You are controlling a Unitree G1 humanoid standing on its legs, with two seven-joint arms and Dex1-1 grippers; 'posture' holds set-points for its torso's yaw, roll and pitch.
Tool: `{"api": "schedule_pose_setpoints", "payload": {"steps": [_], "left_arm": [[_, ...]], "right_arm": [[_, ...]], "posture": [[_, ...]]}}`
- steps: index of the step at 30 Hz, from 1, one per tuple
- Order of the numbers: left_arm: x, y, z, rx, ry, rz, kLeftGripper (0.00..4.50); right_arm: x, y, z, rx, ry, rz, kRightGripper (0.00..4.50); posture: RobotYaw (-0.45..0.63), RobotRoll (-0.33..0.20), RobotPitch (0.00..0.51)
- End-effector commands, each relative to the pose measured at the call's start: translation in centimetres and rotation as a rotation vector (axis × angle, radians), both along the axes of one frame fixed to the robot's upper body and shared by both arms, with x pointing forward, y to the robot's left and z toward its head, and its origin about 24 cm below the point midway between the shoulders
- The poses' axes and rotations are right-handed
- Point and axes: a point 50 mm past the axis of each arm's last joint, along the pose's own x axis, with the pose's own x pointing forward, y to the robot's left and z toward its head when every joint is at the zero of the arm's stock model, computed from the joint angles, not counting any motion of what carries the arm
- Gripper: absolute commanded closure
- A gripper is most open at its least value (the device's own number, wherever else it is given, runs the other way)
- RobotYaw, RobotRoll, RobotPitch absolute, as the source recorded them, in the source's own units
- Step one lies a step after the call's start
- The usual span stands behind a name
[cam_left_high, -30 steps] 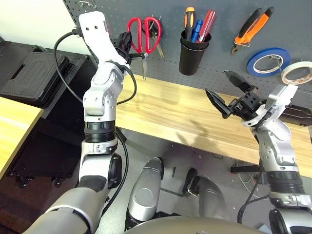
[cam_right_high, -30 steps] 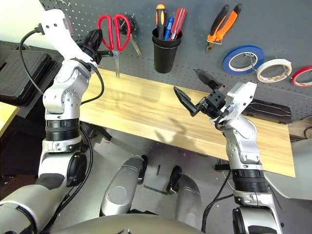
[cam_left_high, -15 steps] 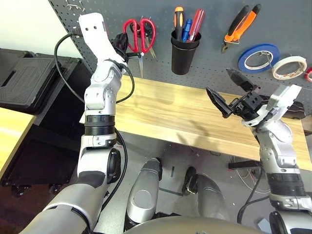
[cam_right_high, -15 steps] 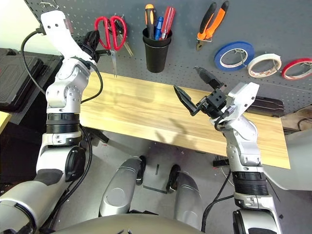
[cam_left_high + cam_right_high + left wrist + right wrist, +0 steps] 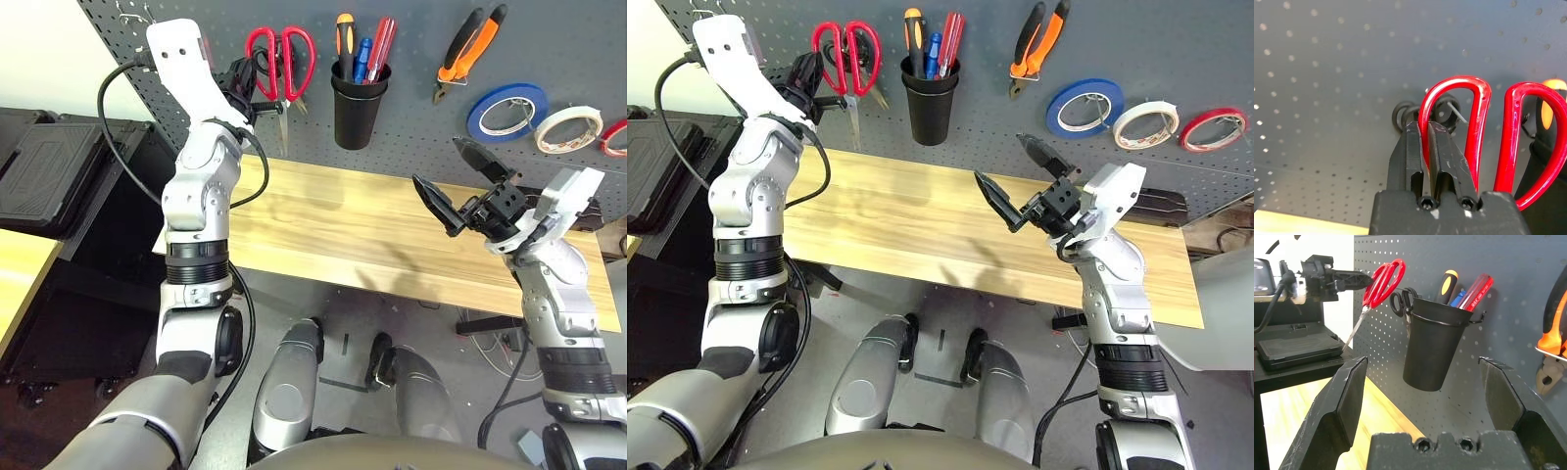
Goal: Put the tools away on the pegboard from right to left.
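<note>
As the red scissors (image 5: 1479, 132) are in the left gripper (image 5: 1424, 125): you look to be on the last tool, carrying it to its place on the pegboard (image 5: 1327, 73).
Left jaws: closed on one handle loop of the red scissors, whose blades point down toward the table (image 5: 323, 215).
Hooks (image 5: 127, 16): bare wire near the pegboard's left edge, probably your target; bring a free loop over one, push it on, and open the jaws only once it bears the weight.
Black scissors (image 5: 1400, 112): on the pegboard behind the red pair; you could snag them if you move in too close, so draw clear before you go left.
Right jaws: wide open and empty, with the right gripper (image 5: 439, 164) above the table; you can leave it out of the way.
Cup (image 5: 355, 113): holds the screwdriver (image 5: 345, 44), a blue tool and red-handled tools; a swing to the right could knock it.
Pliers (image 5: 480, 44): hung right of the cup, so that step looks done.
White tape (image 5: 563, 149): hung between the blue tape (image 5: 536, 98) and the red tape (image 5: 1205, 147), so you need nothing more there.
Left arm: it reaches up beside the hooks and may hide the final fit from your head view.
</note>
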Motion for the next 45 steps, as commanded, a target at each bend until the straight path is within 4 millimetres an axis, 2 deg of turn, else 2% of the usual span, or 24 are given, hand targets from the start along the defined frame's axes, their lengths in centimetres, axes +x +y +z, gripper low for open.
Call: {"api": "schedule_pose_setpoints", "payload": {"steps": [1,12,22,33,45], "left_arm": [[-0.8,0.5,0.2,-0.004,-0.006,0.014,4.47],[-1.4,1.6,0.5,-0.004,-0.015,0.061,4.47],[-1.1,2.5,0.1,0.004,0.004,0.102,4.47],[0.1,3.1,-0.9,0.022,0.041,0.119,4.47],[1.8,4.0,-0.5,0.051,0.041,0.138,4.47]], "right_arm": [[0.2,0.2,-0.4,-0.01,0.023,0.015,0.0],[0.8,0.6,-0.2,-0.012,0.017,0.041,0.0],[0.3,0.9,0.4,-0.004,0.009,0.093,0.0],[0.1,1.0,0.6,-0.001,0.014,0.105,0.0],[-0.1,0.8,0.2,-0.008,0.02,0.082,0.0]], "posture": [[0.29,0.0,0.217],[0.31,0.0,0.213],[0.31,0.0,0.213],[0.3,0.0,0.213],[0.28,0.0,0.21]]}}
